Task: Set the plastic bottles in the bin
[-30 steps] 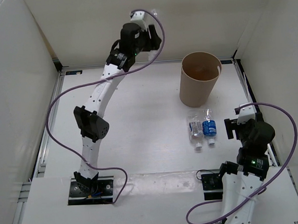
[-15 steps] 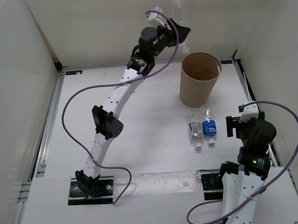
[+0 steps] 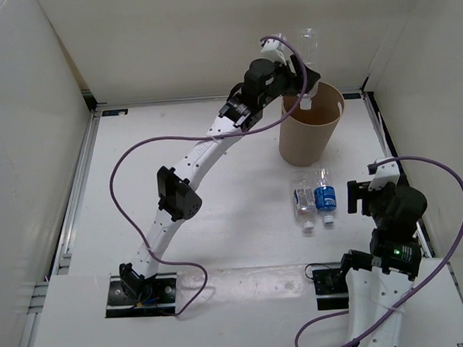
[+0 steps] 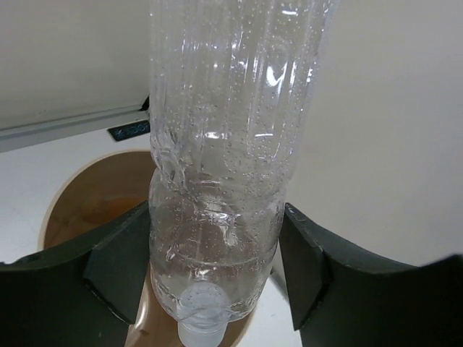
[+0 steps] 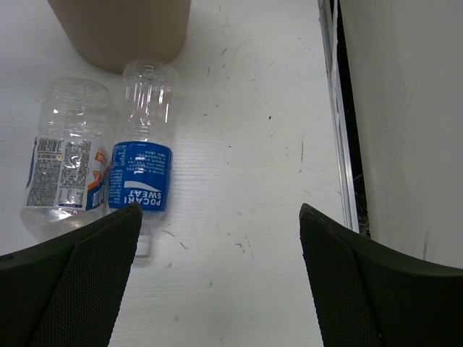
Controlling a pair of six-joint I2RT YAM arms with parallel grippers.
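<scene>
The left claw point(image 4: 210, 271) pinched the longer clear bottle point(image 4: 224, 130) near its neck, one finger on each side. The bottle hung cap down over the bin's point(image 3: 306, 145) open rim. The right claw point(image 5: 217, 289) was spread wide and held nothing. It hovered above the counter point(image 3: 242, 219) near the pale-label bottle point(image 5: 65, 173) and the blue-label bottle point(image 5: 141, 177), which lay side by side, touching, just in front of the bin.

I'm looking into a robotics lab cell: a white table point(image 3: 234, 228) boxed in by plain white panels point(image 3: 28, 153), aluminium rails point(image 3: 74, 199) along its edges (bare metal extrusion), the left arm point(image 3: 177, 200) and right arm point(image 3: 393, 212) bolted on, purple cables point(image 3: 115, 168) trailing.
</scene>
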